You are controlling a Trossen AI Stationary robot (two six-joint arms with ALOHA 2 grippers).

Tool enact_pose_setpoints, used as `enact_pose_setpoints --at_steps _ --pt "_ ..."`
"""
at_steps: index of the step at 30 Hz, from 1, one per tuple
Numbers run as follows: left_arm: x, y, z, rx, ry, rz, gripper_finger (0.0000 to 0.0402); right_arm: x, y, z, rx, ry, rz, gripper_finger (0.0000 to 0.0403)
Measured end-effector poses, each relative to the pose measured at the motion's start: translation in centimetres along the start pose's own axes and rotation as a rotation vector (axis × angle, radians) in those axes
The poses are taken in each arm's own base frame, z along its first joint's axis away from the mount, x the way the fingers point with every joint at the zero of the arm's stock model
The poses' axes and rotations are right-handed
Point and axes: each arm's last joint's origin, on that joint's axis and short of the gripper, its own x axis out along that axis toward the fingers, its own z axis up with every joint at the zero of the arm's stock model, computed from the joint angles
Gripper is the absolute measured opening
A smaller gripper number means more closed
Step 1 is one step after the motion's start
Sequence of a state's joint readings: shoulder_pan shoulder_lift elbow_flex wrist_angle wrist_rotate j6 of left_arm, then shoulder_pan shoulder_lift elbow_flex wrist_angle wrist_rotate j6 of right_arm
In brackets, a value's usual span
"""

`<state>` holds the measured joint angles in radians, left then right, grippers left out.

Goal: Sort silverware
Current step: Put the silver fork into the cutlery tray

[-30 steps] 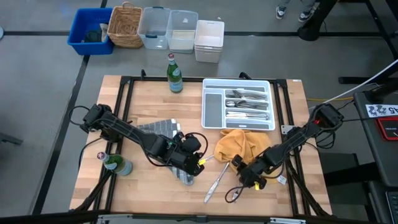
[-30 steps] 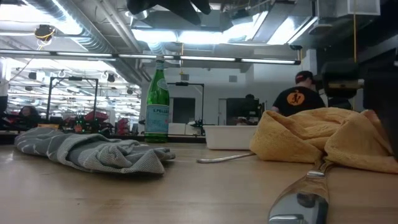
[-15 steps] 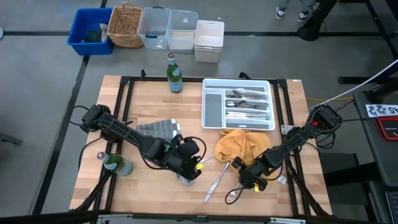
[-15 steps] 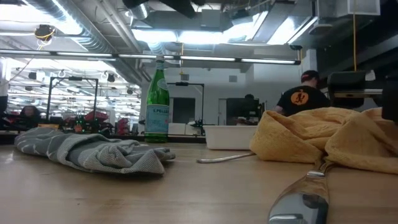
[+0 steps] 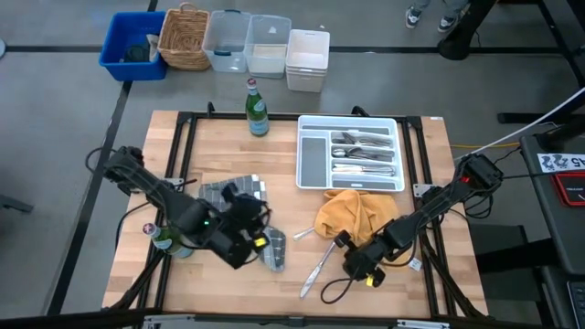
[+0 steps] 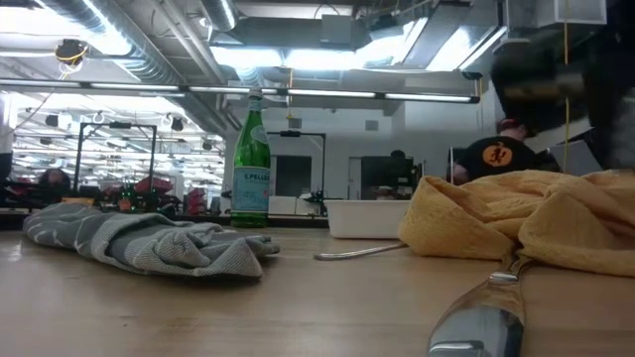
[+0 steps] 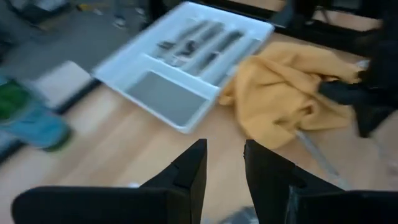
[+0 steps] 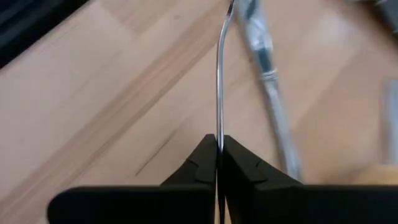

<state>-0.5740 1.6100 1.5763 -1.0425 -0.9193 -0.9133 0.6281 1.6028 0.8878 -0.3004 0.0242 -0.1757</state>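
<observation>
Right gripper [image 8: 217, 144]: fingers are pinching a spoon [image 8: 219, 74] by its handle, low over the desk [image 5: 219, 155] near the yellow cloth [image 5: 356, 215].
Left gripper [image 7: 222, 163]: fingers are standing apart, holding nothing.
Tray [image 5: 312, 162]: sorted silverware [image 5: 364, 153] is lying inside.

Your right gripper [image 8: 217, 149] has its two dark jaws pressed together on the thin edge of a utensil handle [image 8: 219, 81], which runs straight away from the jaws over the wooden counter [image 8: 106, 93]. Just beside that handle you see a second utensil [image 8: 267, 81], blurred, lying at a slant across the counter; what kind it is you cannot tell. At the far corner past it sits a blurred orange-yellow patch [image 8: 379, 176], too unclear to name.
</observation>
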Motion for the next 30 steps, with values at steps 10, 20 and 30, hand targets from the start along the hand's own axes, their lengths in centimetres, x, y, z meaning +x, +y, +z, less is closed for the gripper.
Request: enact_pose_setpoints --at_steps 10,20,30 --pt "-3.1 4.8 -0.4 0.134 0.043 0.146 0.0095 -4.1 -4.5 3.7 0.110 0.088 -0.224 0.0014" --pt "-6.5 10.3 1.6 0.205 0.016 0.091 0.0095 -9.8 -12.0 3.8 0.409 0.205 -0.386 0.0012" --pt "-6.5 12.8 2.7 0.215 -0.067 -0.004 0.0095 -14.2 -15.7 -0.3 0.514 0.550 -0.454 0.0015"
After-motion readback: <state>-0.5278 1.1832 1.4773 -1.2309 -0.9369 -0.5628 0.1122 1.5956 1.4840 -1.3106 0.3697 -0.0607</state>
